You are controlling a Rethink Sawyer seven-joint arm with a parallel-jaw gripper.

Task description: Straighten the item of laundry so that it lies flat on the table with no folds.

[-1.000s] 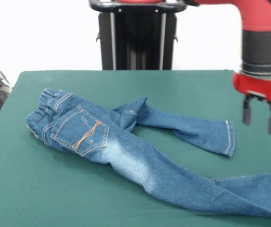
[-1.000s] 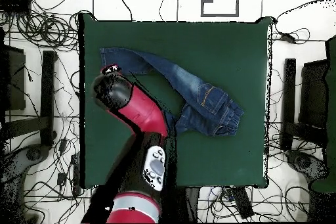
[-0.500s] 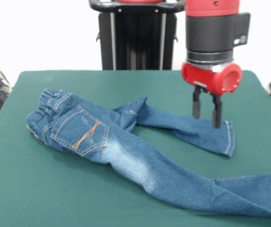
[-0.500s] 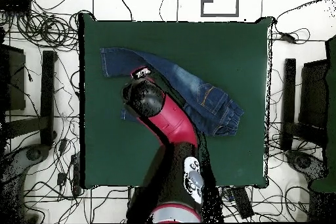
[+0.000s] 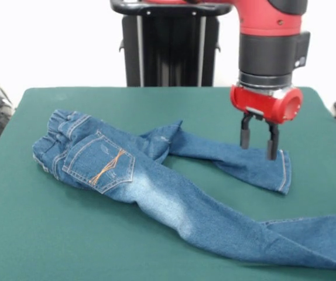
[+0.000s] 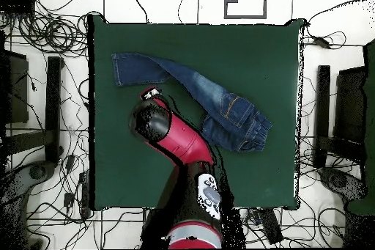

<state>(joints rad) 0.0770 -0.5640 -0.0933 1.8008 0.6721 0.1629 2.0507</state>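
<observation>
The blue denim jeans (image 5: 156, 187) lie on the dark green table (image 5: 57, 246), waistband at the left with a stitched back pocket facing up. The near leg runs to the right edge of the front view. The far leg is folded across at the crotch and ends in a hem at mid right. My gripper (image 5: 257, 143) hangs above the gap between the legs, open and empty. In the overhead view the jeans (image 6: 212, 100) lie diagonally on the table (image 6: 256, 49), and my red arm (image 6: 176, 141) covers the gripper and the far leg.
The black pedestal (image 5: 171, 47) stands at the table's far side. In the overhead view, cables (image 6: 44, 34) and dark stands (image 6: 53, 108) surround the table on the floor.
My gripper swung in from the right edge of the table to above the gap between the legs, then shifted slightly right. The jeans have not moved.
</observation>
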